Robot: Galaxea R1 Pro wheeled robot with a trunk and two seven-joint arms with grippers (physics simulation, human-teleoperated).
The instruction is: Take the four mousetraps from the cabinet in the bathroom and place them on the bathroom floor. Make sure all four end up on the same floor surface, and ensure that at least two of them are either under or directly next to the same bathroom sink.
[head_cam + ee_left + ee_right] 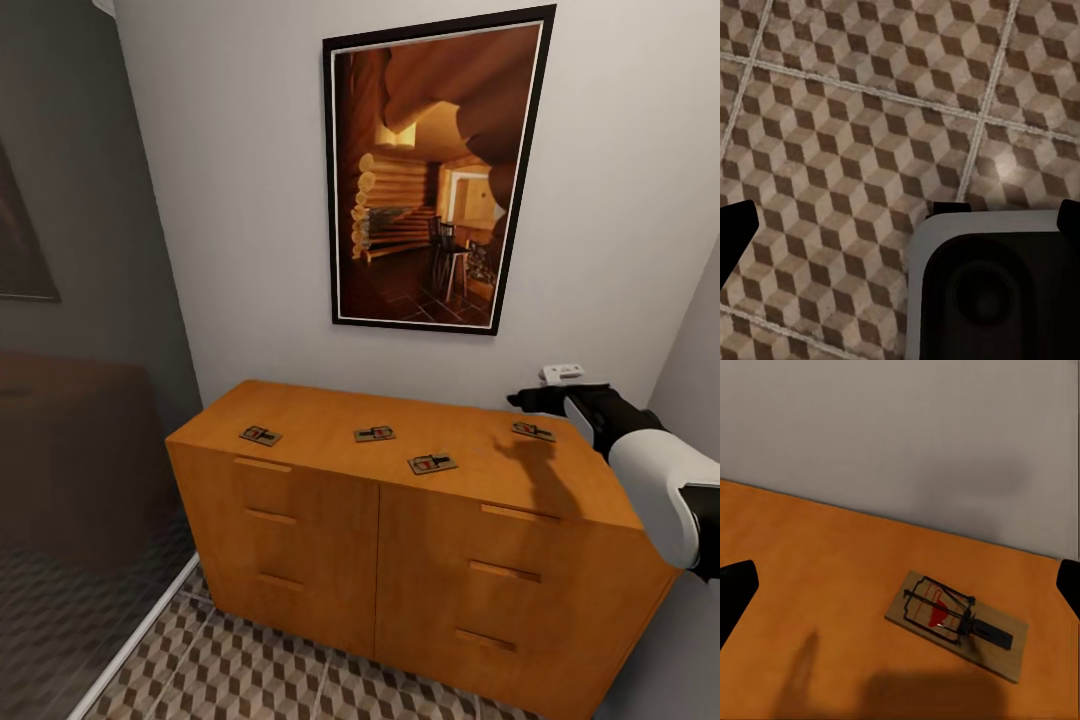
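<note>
Right gripper (522, 400) hangs above the right end of the cabinet (330, 500) top, close to the pale back wall (230, 200). Its dark fingers (735, 589) sit at the two sides of the right wrist view, spread wide apart with nothing between them. Directly below and slightly ahead of this gripper lies one mousetrap (956, 624), flat on the orange-brown wood, clear of both fingers; the arm's shadow falls on the wood just beside it. Three further mousetraps rest on the same top, farther to the gripper's left: one nearest (432, 463), one beyond it (375, 433), and one at the far left end (260, 435). All four are apart from one another.

Left gripper: dark fingertips (736, 225) at the frame edges stand apart, empty, over the cube-patterned bathroom floor (855, 127).

A framed picture (430, 170) hangs on the wall above the cabinet.
</note>
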